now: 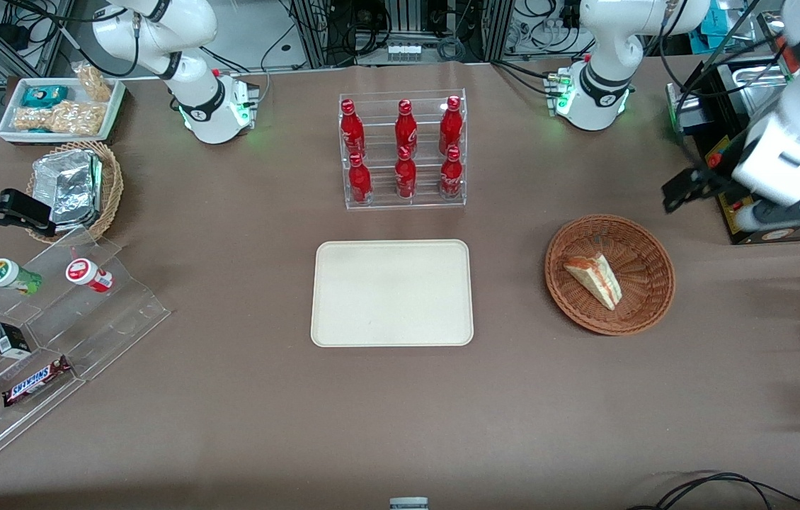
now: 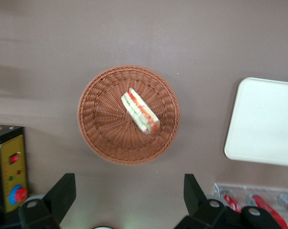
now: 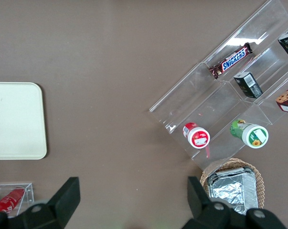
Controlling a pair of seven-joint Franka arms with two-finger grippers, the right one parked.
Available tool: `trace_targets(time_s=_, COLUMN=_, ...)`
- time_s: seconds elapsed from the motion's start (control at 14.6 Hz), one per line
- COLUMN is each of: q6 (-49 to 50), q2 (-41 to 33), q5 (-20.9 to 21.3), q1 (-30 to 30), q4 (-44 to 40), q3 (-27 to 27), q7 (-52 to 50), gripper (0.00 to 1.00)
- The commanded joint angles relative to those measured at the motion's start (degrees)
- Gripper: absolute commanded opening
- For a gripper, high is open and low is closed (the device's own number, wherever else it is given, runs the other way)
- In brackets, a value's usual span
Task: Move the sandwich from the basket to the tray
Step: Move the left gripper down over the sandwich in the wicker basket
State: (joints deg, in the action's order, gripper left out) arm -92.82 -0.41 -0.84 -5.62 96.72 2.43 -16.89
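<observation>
On a brown-papered table (image 1: 230, 397): gripper (image 2: 129, 202) hovering high with fingers (image 2: 62, 191) spread wide and empty, sandwich (image 2: 140, 110) lying below them in the basket (image 2: 93, 129), tray (image 2: 263, 121) waiting well apart. Risking a crushed wedge or a dragged basket if descending off-centre.

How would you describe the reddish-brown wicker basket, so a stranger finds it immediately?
Start at the flat cream-beige rectangular tray; the round reddish-brown wicker basket sits beside it, below the open left gripper. Unlike the tan basket with foil, it holds a triangular sandwich.
</observation>
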Motion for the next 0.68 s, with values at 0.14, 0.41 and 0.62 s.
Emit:
trace_targets(time_s=0.14, q6=-17.98, q2=-0.47, q5=-0.22, q1=-0.09, q4=19.26, q3=0.12, q7=-12.27, gripper=1.0)
trace_targets(time_s=0.41, q6=-35.57, q2=3.82, q5=-0.75, q1=-0.18, q4=31.07, q3=0.21, q7=-27.7, gripper=1.0)
trace_targets(time_s=0.62, q6=-39.01, q2=7.79, q5=-0.66, q1=-0.45, q4=30.99, q3=1.26, q7=-38.99, gripper=1.0)
